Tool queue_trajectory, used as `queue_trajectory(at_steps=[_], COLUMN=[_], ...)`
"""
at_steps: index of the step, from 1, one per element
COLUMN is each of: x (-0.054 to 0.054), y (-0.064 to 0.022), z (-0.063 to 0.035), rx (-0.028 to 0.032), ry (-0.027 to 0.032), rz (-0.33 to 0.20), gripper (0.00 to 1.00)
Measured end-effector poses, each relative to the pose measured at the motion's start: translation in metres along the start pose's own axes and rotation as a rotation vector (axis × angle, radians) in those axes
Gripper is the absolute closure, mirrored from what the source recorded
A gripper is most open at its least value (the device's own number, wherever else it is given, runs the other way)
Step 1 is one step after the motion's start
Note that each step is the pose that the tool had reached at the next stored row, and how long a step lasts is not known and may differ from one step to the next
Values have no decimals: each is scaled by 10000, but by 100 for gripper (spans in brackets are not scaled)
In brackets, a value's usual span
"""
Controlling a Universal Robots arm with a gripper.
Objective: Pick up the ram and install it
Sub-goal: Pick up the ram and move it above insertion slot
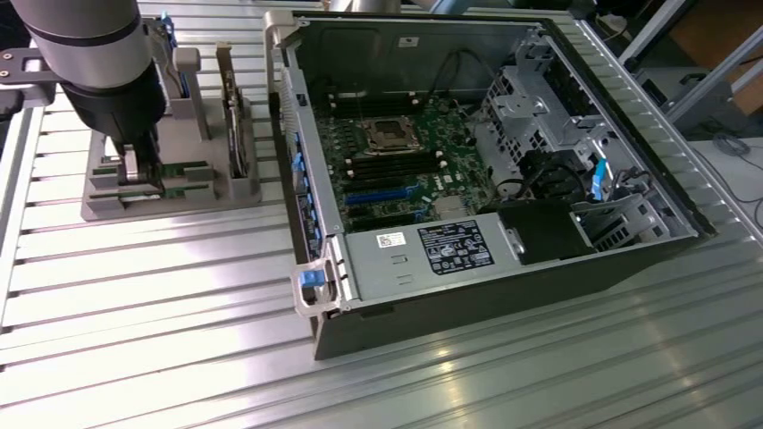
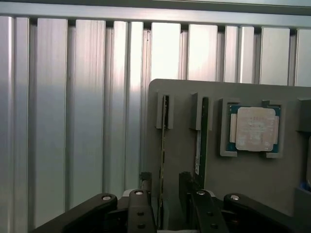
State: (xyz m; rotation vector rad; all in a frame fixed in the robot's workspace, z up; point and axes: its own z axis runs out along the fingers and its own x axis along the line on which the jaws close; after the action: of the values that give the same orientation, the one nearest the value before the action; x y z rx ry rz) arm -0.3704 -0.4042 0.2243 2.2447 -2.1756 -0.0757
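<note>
Looking down from the wrist, you see the pincer (image 2: 165, 183) released, its fingers (image 2: 146, 183) on both sides of one ram (image 2: 163, 141). This ram stands on its edge in the grey holder (image 2: 181, 126), which sits on the bench (image 1: 179, 295) at nine o'clock from the open case (image 1: 394, 63) in the exterior view.

Work surface: ribbed aluminium table (image 1: 155, 295), slats running from the exterior view's left to its right. Bright glare lies on the slats at left and along the near edge. Far right, past the table edge: aluminium struts (image 1: 713, 82), loose cables (image 1: 733, 145), and a brown surface (image 1: 713, 25) behind.
</note>
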Motion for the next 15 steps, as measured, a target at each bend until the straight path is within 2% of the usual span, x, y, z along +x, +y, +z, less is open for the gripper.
queue_trajectory(at_steps=[6, 15], x=[9, 10], y=[-3, -5], z=[91, 125], rx=[-4, -6], ry=[5, 9], rz=[-88, -192], gripper=[64, 64])
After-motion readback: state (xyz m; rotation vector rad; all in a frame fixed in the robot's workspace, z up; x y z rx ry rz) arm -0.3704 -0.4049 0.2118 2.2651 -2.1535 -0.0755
